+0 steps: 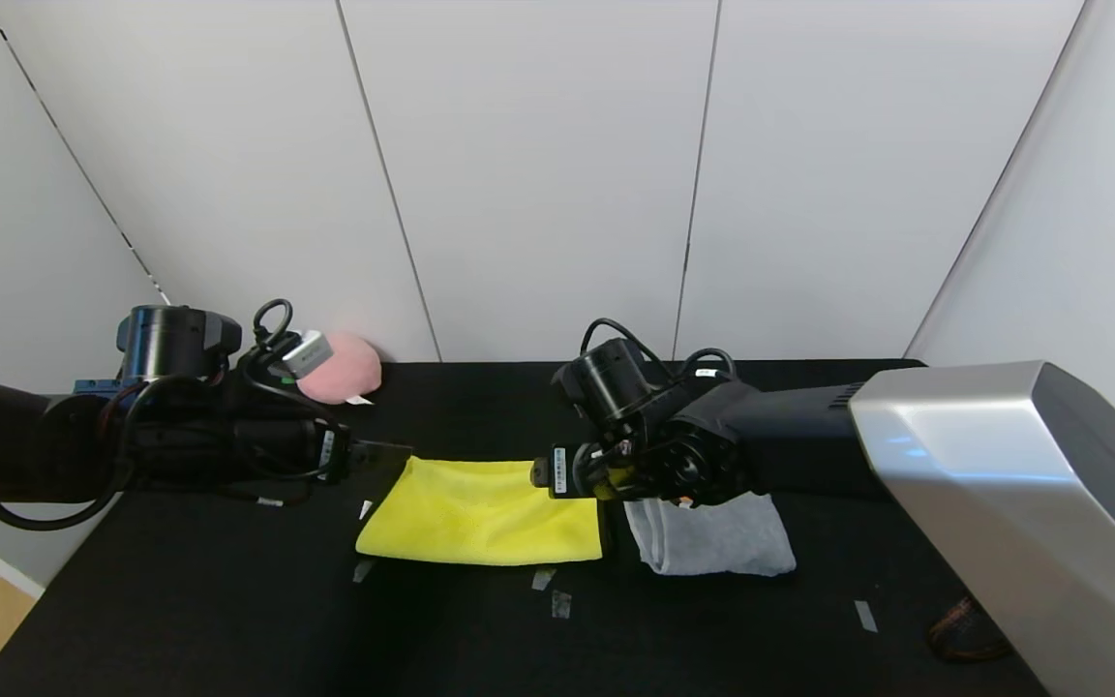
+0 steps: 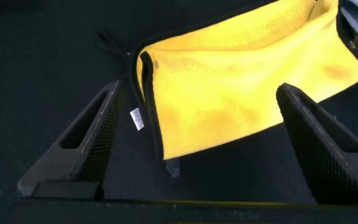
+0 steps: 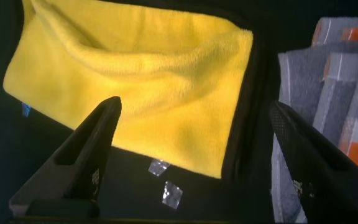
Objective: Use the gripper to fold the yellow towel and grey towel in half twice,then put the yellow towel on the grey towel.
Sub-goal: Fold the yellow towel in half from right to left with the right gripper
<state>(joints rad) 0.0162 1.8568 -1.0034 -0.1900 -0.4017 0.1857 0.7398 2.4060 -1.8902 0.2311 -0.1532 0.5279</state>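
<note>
Yellow towel (image 1: 480, 513) lying mid-desk (image 1: 228, 620), folded once; grey towel (image 1: 712, 537) sitting folded just beside it. Left gripper (image 1: 378, 453) and right gripper (image 1: 543, 474) hovering at its far corners, jaws apart. Second fold pending: needing both jaws pinching corners.

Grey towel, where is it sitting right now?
In the head view the grey towel lies folded on the black table, right of centre, beside the yellow towel and partly under the open right gripper.
</note>
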